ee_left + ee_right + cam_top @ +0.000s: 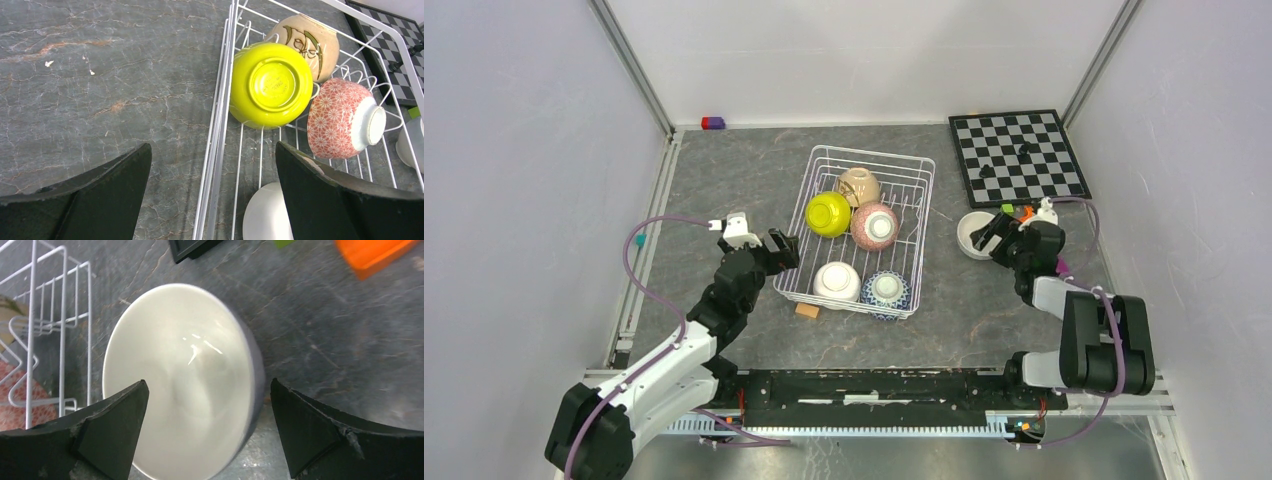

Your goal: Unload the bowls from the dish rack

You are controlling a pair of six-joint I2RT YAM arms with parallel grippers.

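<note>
Lettering moulded into the foot of the yellow-green bowl [270, 84] is too small to read; the dark brush strokes on the tan bowl [304, 44] cannot be read as words. Five bowls sit in the dish rack [874, 152] at table centre. In the top view, the tan one is at the rack's 12 o'clock, the yellow-green at 10, the pink bowl [874, 226] at centre, a white bowl [836, 282] at 7 and the blue-and-white bowl [886, 290] at 5. All five show their foot rings upward or tilted toward the camera. In the left wrist view the pink bowl lies on its side, foot toward 3 o'clock. The left gripper [779, 250] stands at the rack's 8 o'clock, jaws wide and empty, straddling the left rim, with the yellow-green bowl at its 1 o'clock. A second white bowl [185, 380] stands mouth up on the table at the rack's 3 o'clock. The right gripper [207, 387] is spread wide with this bowl between its fingers; contact cannot be told.
</note>
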